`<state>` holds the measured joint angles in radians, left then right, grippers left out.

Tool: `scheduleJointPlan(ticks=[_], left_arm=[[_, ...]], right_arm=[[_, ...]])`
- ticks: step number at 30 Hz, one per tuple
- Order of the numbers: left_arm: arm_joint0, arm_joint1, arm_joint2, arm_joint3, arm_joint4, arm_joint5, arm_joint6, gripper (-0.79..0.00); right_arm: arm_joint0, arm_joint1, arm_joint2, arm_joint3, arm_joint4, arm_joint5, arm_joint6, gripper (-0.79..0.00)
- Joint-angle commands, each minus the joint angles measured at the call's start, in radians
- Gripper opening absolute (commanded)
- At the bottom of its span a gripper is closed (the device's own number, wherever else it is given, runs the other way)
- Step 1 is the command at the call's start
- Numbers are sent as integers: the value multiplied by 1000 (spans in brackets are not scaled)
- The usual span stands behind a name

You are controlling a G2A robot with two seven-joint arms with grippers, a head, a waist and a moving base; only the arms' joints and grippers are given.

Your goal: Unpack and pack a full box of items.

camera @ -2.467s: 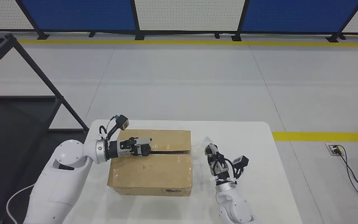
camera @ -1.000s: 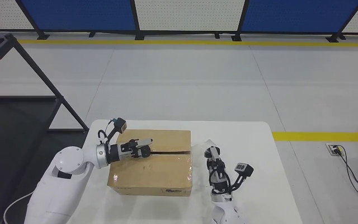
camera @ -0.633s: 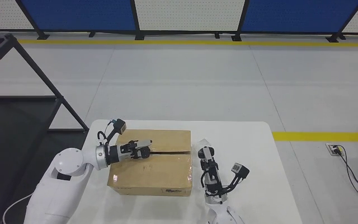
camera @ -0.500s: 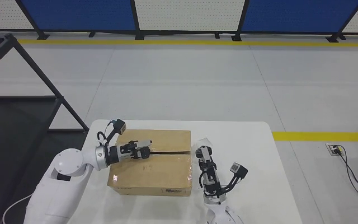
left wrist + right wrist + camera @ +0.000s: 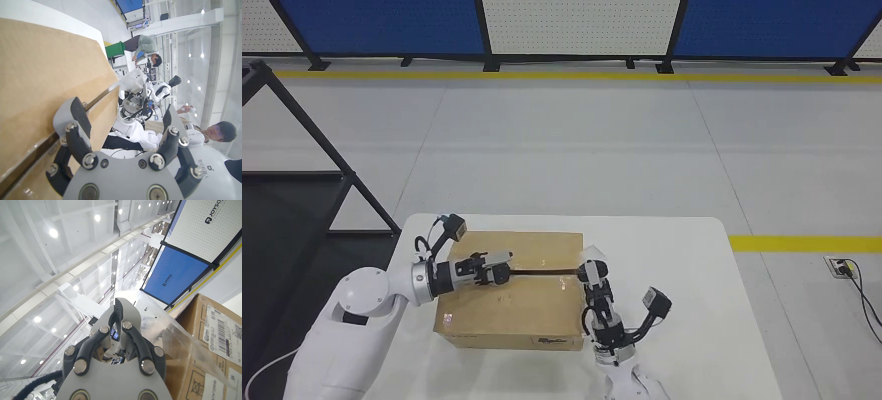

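A white table [image 5: 692, 290] fills the lower middle of the top view. On its left half sits a brown cardboard box [image 5: 512, 300]. The box's top flaps lie flat, with a dark seam running across between them. The left gripper [image 5: 500, 268] extends from the left of the frame and sits over that seam. In its wrist view the fingers [image 5: 79, 113] are spread wide and hold nothing, and one tip sits right at the flap edge along the seam. Just beside the box's right edge, the right gripper [image 5: 591, 270] points toward the top of the frame. Its fingers are pressed together and pinch a clear plastic bag [image 5: 170, 330], which drapes against the labelled side wall of the box.
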<state>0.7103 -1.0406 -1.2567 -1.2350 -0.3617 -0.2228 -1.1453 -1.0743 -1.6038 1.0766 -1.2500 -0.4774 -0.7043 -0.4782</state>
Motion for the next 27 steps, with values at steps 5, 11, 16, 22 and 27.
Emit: scheduleJointPlan(ticks=[5, 11, 16, 22, 27], left_arm=[[5, 2, -3, -2, -6, -3, 7, 0], [10, 3, -7, 3, -22, -4, 18, 0], [14, 5, -9, 4, -30, -8, 19, 0], [15, 6, -8, 3, -31, -9, 21, 0], [7, 5, 1, 6, -30, -5, 20, 0]], right_arm=[[4, -7, -17, -9, -74, 33, -17, -526], [11, -15, -35, -13, -141, 76, -40, 0], [15, -21, -44, -11, -172, 88, -65, 0], [2, -21, -38, -23, -192, 75, -76, 0], [-26, -16, -30, -51, -214, 42, -61, 0]])
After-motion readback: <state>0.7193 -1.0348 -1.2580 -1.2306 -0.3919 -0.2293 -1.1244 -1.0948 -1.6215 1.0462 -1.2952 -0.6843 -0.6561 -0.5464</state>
